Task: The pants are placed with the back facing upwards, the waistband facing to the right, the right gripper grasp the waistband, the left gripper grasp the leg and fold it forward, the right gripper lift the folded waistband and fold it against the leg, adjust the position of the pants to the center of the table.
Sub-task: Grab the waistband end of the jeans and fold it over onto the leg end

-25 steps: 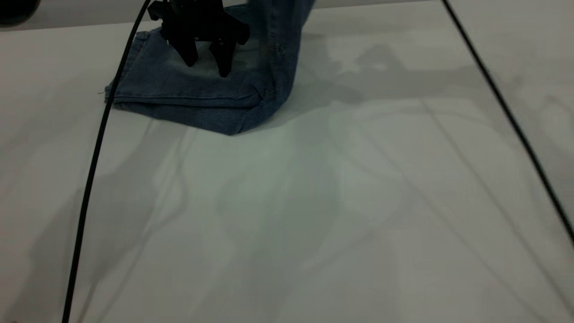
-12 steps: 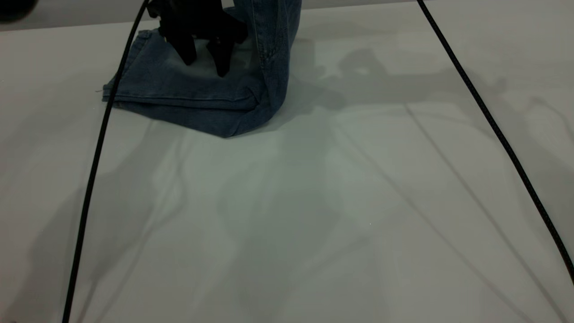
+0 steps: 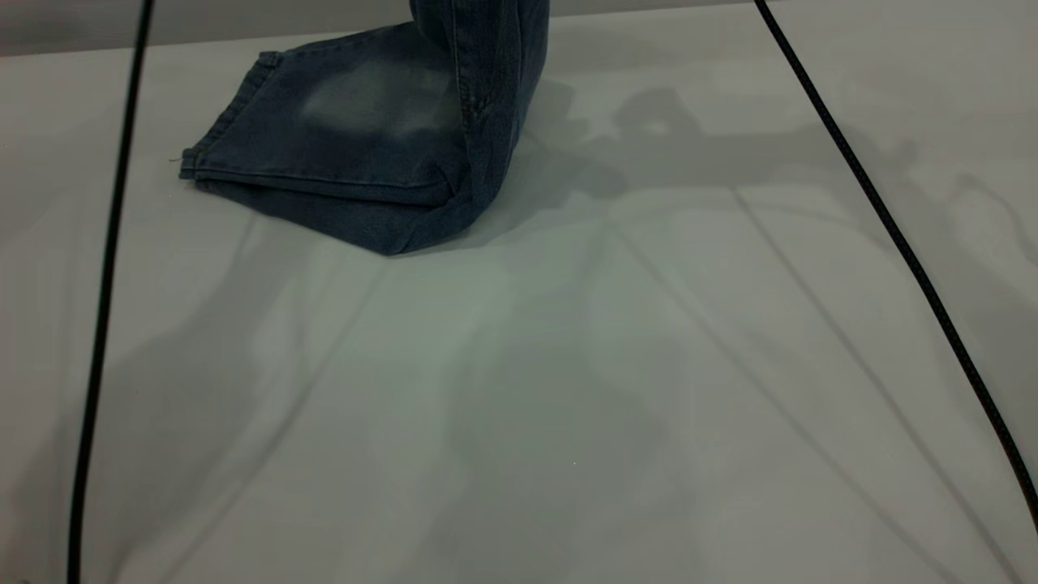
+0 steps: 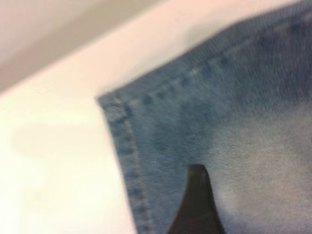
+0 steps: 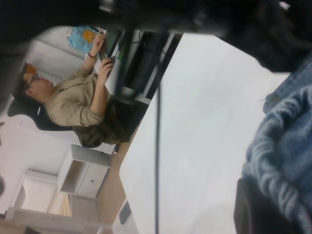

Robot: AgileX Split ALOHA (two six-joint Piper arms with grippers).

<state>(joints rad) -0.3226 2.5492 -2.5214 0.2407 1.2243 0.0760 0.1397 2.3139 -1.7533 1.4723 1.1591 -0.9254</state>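
The blue denim pants lie folded at the far left of the table. Their right part rises steeply out of the top of the exterior view. In the right wrist view the ruffled waistband hangs pinched in my right gripper, one dark finger pressed against it. Neither gripper shows in the exterior view. My left gripper hovers over the faded leg near its stitched hem corner. One finger shows, with bare denim beside it.
Two black cables cross the exterior view, one at the left and one at the right. A person sits at a desk beyond the table's far edge, beside white cabinets.
My left gripper has lifted off the folded leg and left the exterior view, its cable swinging left. The raised part of the pants has shifted slightly left.
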